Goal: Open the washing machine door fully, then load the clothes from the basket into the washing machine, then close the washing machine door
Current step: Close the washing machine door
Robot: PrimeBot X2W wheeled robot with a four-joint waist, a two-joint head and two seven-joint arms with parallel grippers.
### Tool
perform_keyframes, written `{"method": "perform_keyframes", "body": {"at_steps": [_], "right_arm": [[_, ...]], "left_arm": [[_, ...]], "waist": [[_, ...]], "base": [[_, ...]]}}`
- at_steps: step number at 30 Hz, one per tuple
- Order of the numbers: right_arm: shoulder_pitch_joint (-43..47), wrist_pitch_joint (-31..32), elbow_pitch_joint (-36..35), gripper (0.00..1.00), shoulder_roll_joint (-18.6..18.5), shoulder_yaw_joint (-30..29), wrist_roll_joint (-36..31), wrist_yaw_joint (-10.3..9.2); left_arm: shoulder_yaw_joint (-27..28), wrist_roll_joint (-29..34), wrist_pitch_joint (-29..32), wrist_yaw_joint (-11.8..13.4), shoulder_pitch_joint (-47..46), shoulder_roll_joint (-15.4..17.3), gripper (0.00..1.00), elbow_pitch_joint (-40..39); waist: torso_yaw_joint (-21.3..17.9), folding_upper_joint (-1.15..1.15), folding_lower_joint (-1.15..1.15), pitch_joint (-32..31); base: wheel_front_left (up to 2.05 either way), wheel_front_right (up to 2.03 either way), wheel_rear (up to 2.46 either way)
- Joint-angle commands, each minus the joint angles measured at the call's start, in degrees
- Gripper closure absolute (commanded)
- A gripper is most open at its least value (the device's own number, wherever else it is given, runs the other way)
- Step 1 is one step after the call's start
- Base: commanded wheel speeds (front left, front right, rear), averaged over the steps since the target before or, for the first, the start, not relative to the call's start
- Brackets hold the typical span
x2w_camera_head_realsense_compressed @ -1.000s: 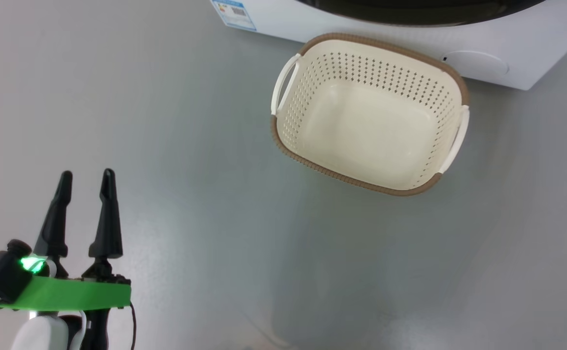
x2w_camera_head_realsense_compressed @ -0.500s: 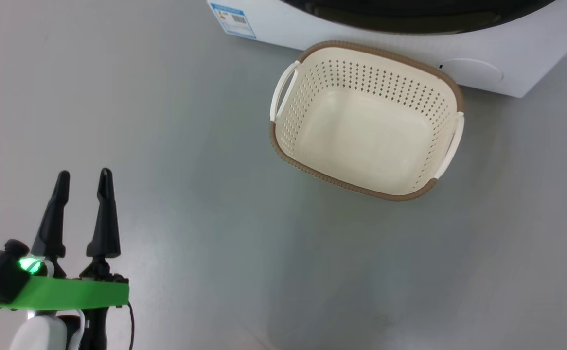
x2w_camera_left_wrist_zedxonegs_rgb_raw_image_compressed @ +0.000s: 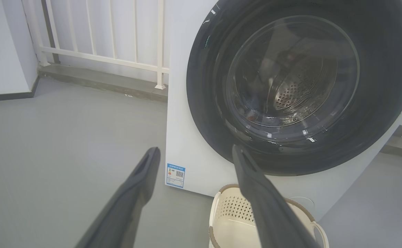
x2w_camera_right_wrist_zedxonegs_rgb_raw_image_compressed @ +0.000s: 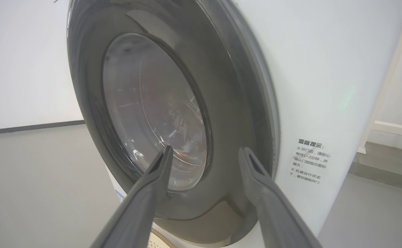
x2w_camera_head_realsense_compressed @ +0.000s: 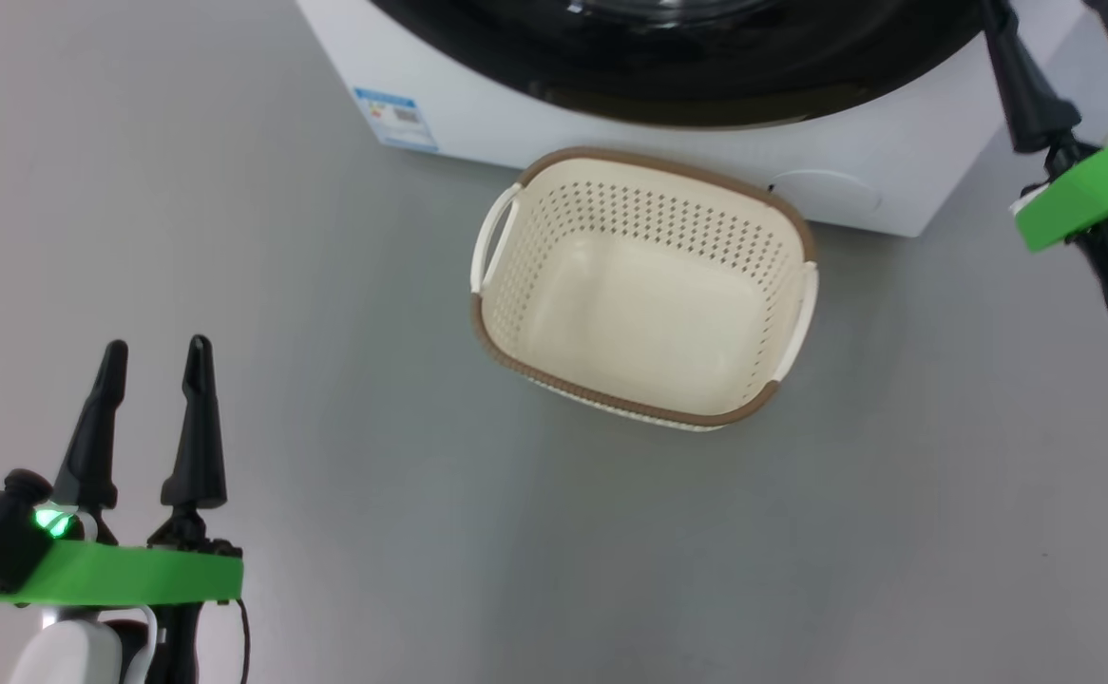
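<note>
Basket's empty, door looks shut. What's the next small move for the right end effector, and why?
Probably ease the right end effector straight back from the door. Its fingers stand apart with nothing between them, close in front of it. The door looks flush against the washer, and the basket is empty, so nothing seems left to push or load.

Bright, even light; soft shadows; glare on washing machine door (x2w_camera_left_wrist_zedxonegs_rgb_raw_image_compressed: 301,86)

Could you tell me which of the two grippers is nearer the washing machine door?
The right gripper: it is up at the washing machine's corner, fingers pointing at the door, while the left gripper hangs low over the floor.
</note>
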Motion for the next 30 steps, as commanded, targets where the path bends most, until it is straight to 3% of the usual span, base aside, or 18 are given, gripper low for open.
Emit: {"method": "perform_keyframes", "body": {"at_steps": [1, 12, 30], "right_arm": [[3.1, -0.3, -2.0, 0.0, 0.3, -0.9, -0.3, -0.41], [19.8, -0.3, -12.4, 0.0, 5.3, -10.9, -5.1, -0.41], [37.6, -0.3, -20.5, 0.0, 10.1, -18.5, -7.8, -0.41]], "left_arm": [[1.9, 0.2, -0.4, 0.0, -0.5, 2.3, 0.0, -0.6], [0.7, 0.7, -0.4, 0.0, 1.0, 3.8, 0.0, 1.2], [1.5, 1.3, -0.4, 0.0, 5.6, 3.4, 0.0, 2.2]], "waist": [[-2.8, 0.0, 0.0, -2.9], [-11.4, 0.0, 0.0, -10.8], [-19.3, 0.0, 0.0, -18.5]], "base": [[0.0, 0.0, 0.0], [0.0, 0.0, 0.0], [0.0, 0.0, 0.0]]}}
